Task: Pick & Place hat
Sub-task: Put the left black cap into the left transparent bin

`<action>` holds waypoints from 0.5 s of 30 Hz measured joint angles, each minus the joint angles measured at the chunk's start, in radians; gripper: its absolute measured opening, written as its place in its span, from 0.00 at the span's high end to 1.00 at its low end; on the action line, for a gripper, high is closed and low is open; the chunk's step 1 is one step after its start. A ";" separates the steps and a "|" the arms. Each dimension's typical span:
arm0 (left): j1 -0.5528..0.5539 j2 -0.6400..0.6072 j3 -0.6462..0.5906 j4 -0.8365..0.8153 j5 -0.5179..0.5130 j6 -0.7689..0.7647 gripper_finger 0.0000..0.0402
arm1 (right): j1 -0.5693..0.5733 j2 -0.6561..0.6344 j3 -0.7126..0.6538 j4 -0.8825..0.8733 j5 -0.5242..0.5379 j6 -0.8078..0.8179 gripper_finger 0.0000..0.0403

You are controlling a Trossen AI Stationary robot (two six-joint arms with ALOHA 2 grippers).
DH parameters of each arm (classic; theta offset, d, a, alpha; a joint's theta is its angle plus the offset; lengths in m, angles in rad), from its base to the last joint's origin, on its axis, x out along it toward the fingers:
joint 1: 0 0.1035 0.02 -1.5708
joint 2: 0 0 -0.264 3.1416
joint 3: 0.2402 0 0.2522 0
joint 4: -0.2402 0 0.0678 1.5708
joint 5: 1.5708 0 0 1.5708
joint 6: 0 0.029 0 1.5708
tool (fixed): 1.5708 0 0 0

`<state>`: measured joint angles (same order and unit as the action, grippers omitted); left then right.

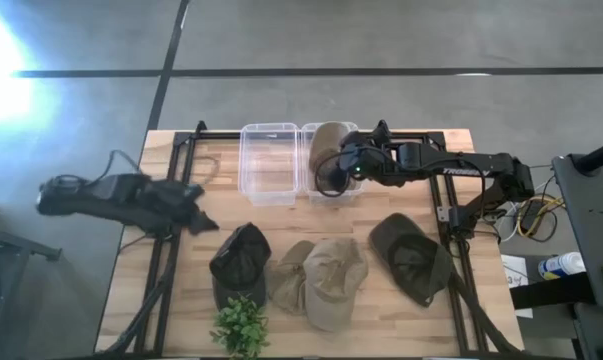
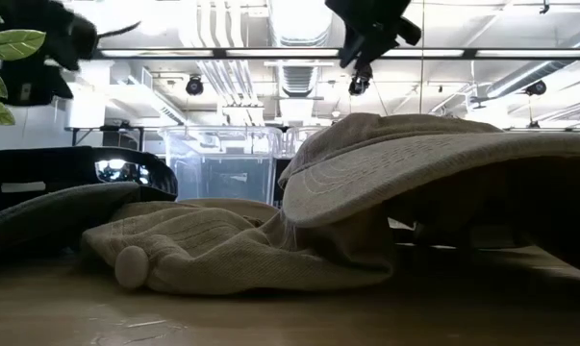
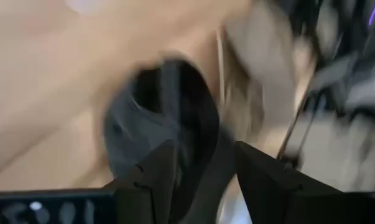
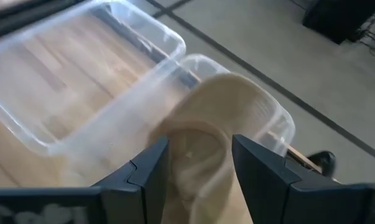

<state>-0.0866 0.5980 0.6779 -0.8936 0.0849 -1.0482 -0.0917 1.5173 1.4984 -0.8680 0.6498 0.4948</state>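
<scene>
A tan hat (image 1: pixel 329 138) (image 4: pixel 227 106) lies in the right clear bin (image 1: pixel 353 192), its brim leaning over the bin's far wall (image 4: pixel 280 118). My right gripper (image 1: pixel 331 172) (image 4: pixel 199 168) hovers over that bin, open, with a finger on either side of the hat's crown. Several more hats lie on the near half of the table: a black one (image 1: pixel 239 262), two tan ones (image 1: pixel 333 282) and a dark olive one (image 1: pixel 411 258). My left gripper (image 1: pixel 203 222) (image 3: pixel 206 168) is open, above the table to the left of the black hat (image 3: pixel 156 118). My right gripper is over the tan hat's crown (image 4: pixel 196 146) from above, slanting toward the far edge. I cannot tell whether the fingers touch it. The hat rests in the bin.
A second clear bin (image 1: pixel 271 165) stands left of the first and shows only its bare floor. A small green plant (image 1: pixel 241 325) sits at the near edge. Black frame rails (image 1: pixel 171 250) run along the table's left and right sides.
</scene>
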 joint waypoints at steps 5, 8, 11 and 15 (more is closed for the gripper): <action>-0.226 0.237 0.124 -0.088 -0.055 0.109 0.60 | 0.000 0.000 -0.001 -0.075 0.004 0.002 0.58; -0.359 0.363 0.164 -0.181 -0.157 0.020 0.60 | 0.000 -0.001 -0.001 -0.079 0.006 0.002 0.58; -0.450 0.442 0.188 -0.239 -0.259 -0.143 0.60 | 0.000 -0.001 -0.001 -0.078 0.037 -0.003 0.58; -0.527 0.504 0.186 -0.219 -0.256 -0.342 0.60 | -0.003 -0.001 -0.001 -0.066 0.054 -0.045 0.58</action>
<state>-0.6135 1.1018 0.8639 -1.1128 -0.1711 -1.3904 -0.0945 1.5162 1.4971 -0.9342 0.7041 0.4501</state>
